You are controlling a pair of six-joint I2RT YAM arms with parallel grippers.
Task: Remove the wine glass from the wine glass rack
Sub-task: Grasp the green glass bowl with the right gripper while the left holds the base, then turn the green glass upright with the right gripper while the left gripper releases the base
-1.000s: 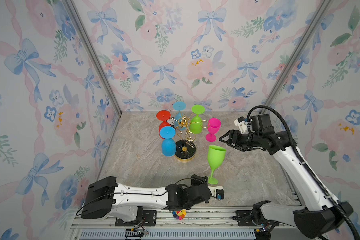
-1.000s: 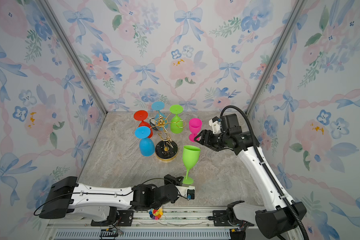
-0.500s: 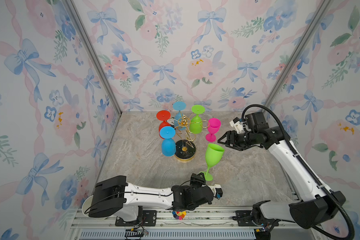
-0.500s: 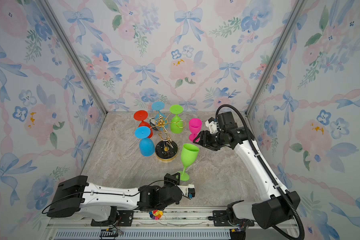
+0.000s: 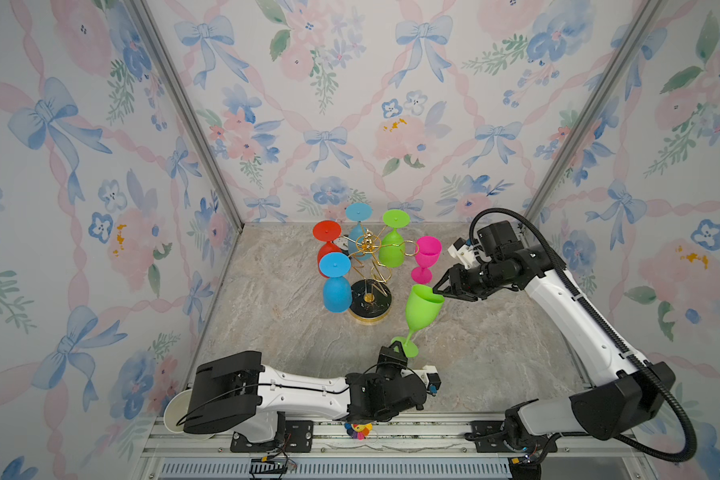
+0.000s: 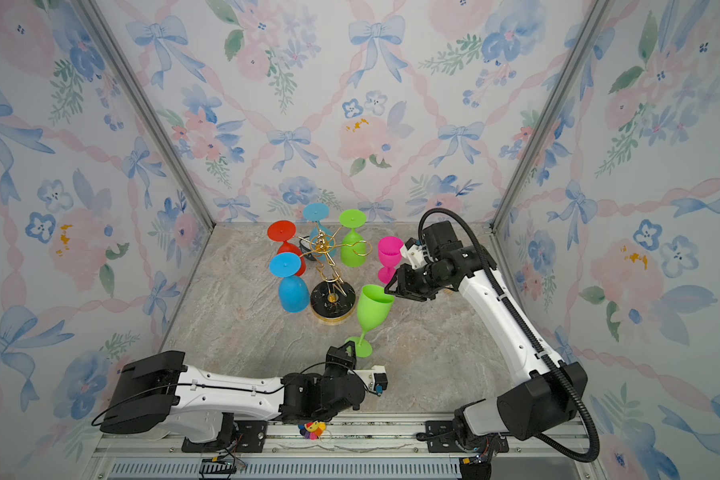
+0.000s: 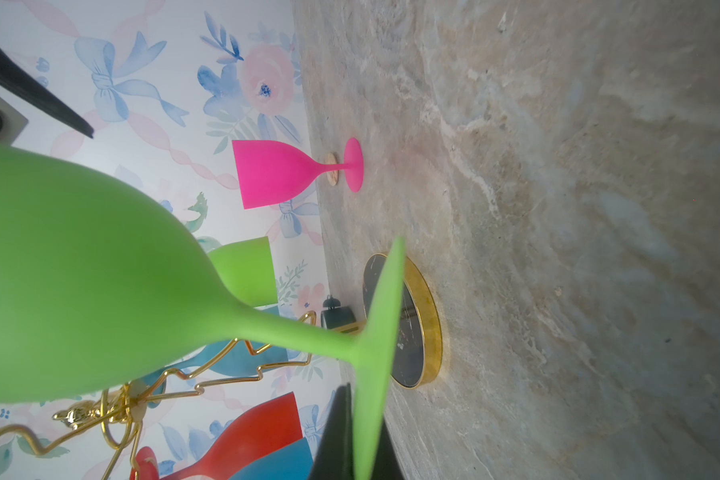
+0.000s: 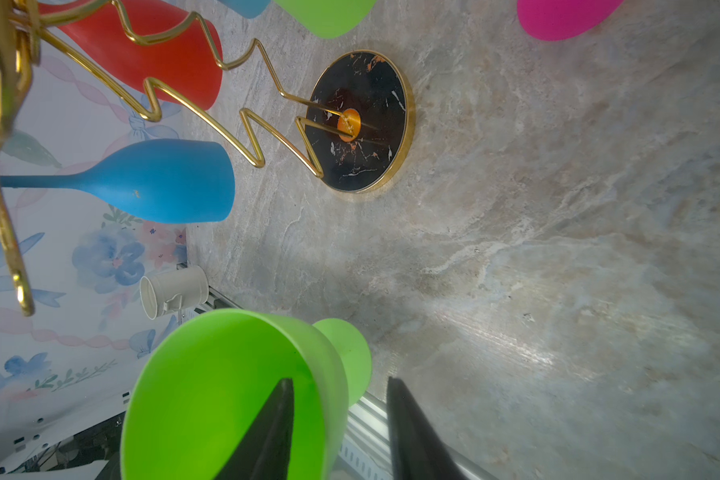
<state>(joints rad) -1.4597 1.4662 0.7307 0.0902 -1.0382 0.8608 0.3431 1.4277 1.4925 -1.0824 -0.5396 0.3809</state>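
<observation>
You had the green wine glass (image 5: 422, 307) off the wine glass rack (image 5: 377, 303). It was over the table (image 5: 287, 332) on the near right of the rack's black base, bowl up and leaning.

Your left gripper (image 5: 397, 347) was clenched on the glass's foot from the near side. In the left wrist view a black finger (image 7: 337, 432) lay against each side of that foot.

Your right gripper (image 5: 437, 289) sat at the rim from the right. In the right wrist view one finger (image 8: 281, 411) was inside the bowl and the other finger (image 8: 400, 411) was outside it. A gap showed between that outer finger and the wall, so the jaws stood apart around the rim without pinching it.

The pink glass (image 5: 427, 253) stood upright on the table, right of the rack and farther back, apart from the green one. On the rack, a red glass (image 5: 327, 249), two blue glasses (image 5: 336, 291) and a second green glass (image 5: 391, 251) hung bowl-down.
</observation>
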